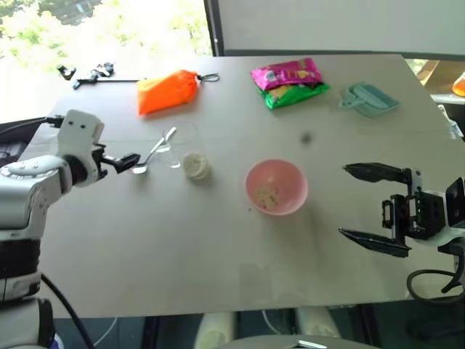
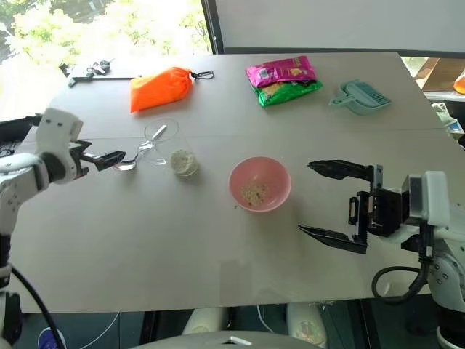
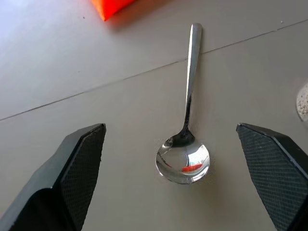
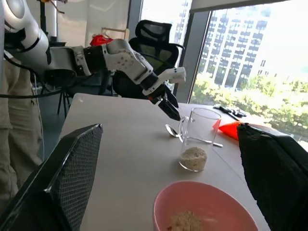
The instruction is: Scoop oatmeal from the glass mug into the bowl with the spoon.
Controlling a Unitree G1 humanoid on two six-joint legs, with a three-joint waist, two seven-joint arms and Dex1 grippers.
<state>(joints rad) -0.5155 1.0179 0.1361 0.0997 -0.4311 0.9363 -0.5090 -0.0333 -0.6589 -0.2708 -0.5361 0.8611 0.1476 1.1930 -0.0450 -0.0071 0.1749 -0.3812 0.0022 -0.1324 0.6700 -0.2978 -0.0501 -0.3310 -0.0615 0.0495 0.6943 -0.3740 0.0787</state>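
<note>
Hovering with fingers spread wide, the left gripper (image 3: 171,183) lines up over the spoon (image 3: 185,144) lying flat just left of the glass mug (image 4: 196,139), while the right gripper (image 2: 340,205), also apart, waits right of the bowl (image 2: 260,183).

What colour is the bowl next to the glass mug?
The bowl is light pink, plainest in the right eye view.

Around one pink bowl (image 2: 260,183) there were one glass mug (image 2: 166,149), one spoon (image 2: 140,155), one orange pouch (image 2: 160,88), two snack packets (image 2: 283,80) and one dustpan (image 2: 359,96).
</note>
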